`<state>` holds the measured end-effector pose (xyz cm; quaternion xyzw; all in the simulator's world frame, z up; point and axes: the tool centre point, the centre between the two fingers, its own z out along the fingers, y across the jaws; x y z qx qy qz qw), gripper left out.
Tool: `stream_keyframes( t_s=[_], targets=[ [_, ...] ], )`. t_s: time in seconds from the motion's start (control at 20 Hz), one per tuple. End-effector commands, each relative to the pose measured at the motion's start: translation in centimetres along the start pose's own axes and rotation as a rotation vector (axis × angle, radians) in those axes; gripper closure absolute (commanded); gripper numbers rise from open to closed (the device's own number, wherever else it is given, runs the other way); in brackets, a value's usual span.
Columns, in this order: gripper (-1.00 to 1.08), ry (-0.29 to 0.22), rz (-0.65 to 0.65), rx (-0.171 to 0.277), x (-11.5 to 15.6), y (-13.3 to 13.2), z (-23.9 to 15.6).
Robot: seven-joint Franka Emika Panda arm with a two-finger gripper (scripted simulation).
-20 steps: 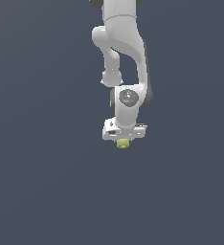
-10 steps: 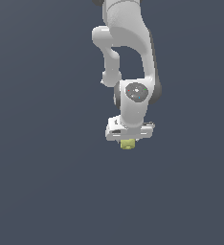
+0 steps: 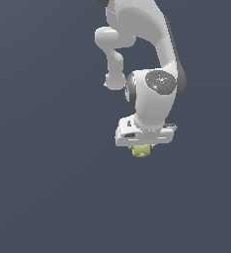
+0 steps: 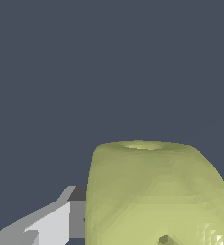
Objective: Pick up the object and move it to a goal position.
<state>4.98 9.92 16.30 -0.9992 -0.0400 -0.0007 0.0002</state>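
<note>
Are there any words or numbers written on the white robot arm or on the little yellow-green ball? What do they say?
No readable text anywhere: none.
White robot arm: plain white and grey; the round joint cap shows a few tiny specks, too small to tell if they are marks.
Small yellow-green lumpy ball: no letters or numbers, even close up in the wrist view.
White gripper: no label.
Dark grey-blue background: blank.

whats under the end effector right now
A small yellow-green lumpy ball sits directly beneath the end effector, filling much of the wrist view. The white hand covers the ball's top and the fingertips.
</note>
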Motion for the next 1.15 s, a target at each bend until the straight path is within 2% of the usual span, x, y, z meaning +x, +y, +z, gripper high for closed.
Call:
stream_keyframes(
  t_s=[0.0, 0.5, 1.1],
  targets=[
    [1.08, -0.001, 0.000, 0.000, 1.1, -0.5, -1.6],
    [1.08, -0.001, 0.000, 0.000, 4.5, -2.0, -6.1],
    [1.08, -0.001, 0.000, 0.000, 5.7, -2.4, -7.5]
  ],
)
